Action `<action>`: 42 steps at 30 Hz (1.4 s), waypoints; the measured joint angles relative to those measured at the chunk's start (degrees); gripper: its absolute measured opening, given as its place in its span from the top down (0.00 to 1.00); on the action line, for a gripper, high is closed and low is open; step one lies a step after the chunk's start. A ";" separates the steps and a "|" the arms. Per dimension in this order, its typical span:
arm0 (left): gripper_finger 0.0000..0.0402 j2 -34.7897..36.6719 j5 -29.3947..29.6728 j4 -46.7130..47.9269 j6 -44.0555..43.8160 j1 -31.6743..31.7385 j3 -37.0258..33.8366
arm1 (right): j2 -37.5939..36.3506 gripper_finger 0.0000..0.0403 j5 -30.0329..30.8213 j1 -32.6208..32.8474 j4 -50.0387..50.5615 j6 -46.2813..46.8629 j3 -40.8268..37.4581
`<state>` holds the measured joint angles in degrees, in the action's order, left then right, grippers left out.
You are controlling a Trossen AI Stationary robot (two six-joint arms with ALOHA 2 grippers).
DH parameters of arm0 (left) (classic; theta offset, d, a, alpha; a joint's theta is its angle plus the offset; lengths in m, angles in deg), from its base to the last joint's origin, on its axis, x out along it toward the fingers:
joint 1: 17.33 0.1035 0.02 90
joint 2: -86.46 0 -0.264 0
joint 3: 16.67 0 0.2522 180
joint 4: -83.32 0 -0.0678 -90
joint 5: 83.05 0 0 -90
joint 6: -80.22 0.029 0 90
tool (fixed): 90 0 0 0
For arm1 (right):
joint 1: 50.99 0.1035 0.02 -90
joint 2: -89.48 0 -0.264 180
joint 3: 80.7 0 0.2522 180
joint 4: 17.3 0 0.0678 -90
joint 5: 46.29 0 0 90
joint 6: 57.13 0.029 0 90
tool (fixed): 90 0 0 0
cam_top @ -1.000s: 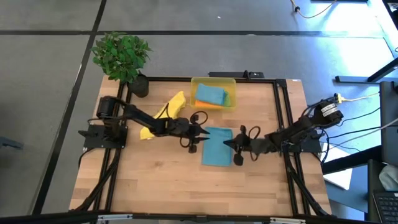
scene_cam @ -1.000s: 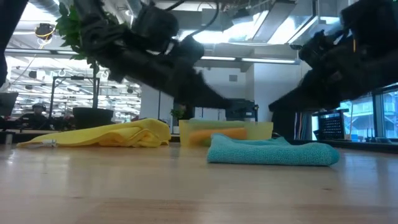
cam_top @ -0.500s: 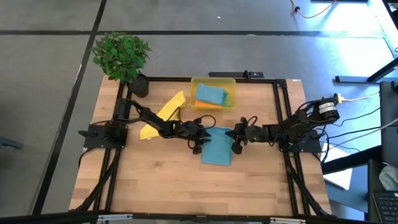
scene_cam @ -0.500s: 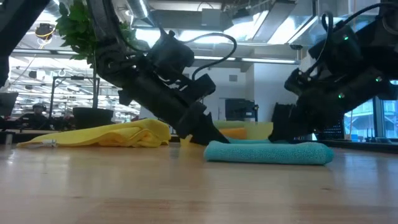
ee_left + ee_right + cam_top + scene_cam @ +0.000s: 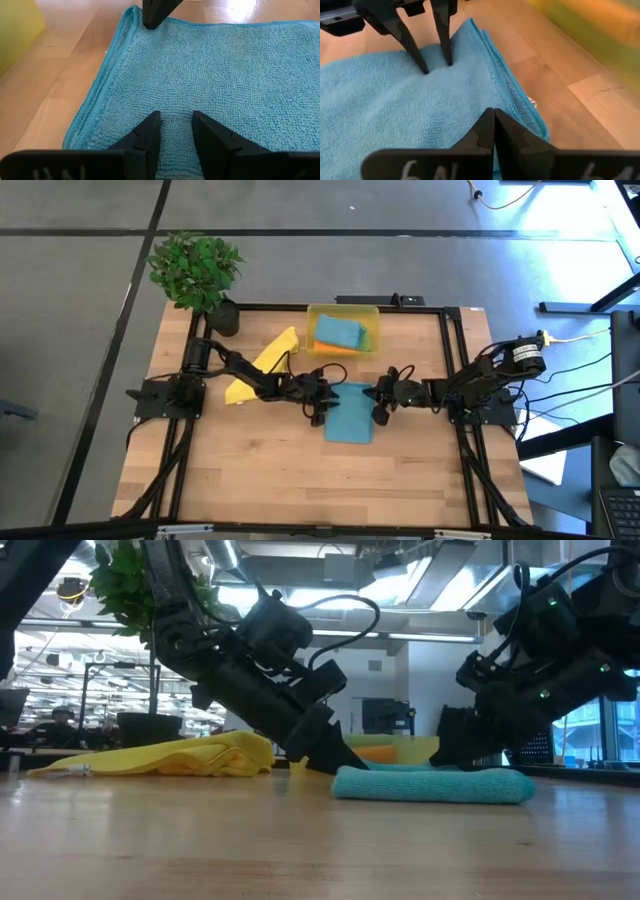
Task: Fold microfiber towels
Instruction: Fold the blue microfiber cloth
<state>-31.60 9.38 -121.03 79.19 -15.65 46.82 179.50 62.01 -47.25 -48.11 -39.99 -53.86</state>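
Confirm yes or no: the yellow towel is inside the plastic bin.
No. The yellow towel lies crumpled on the wooden table, outside the plastic bin, beside the left arm.

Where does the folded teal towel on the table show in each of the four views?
High view: the folded teal towel lies mid-table, between both grippers.
Low view: right of centre, flat on the wood.
Left wrist view: fills the picture.
Right wrist view: covers the left part.
Shared landmark: the yellow bin, just behind the towel.
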 joint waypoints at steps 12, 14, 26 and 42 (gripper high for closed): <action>0.74 0.04 -0.04 0.00 0.06 -0.25 0.00 | 0.00 0.98 -0.12 0.00 2.70 2.01 -0.22; 0.74 0.04 -0.04 -0.02 0.05 -0.25 0.00 | 0.00 0.98 0.07 0.00 3.38 2.18 -0.24; 0.74 8.04 -0.22 5.10 0.04 -2.47 -0.09 | -10.93 0.98 2.92 4.49 2.04 -5.59 0.09; 0.71 10.86 2.31 12.14 15.66 -18.14 -0.07 | -8.90 0.82 3.06 24.00 10.53 -5.52 8.00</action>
<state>-20.74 11.70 -108.89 94.86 -33.79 46.76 170.60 65.07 -23.25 -37.58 -45.51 -45.85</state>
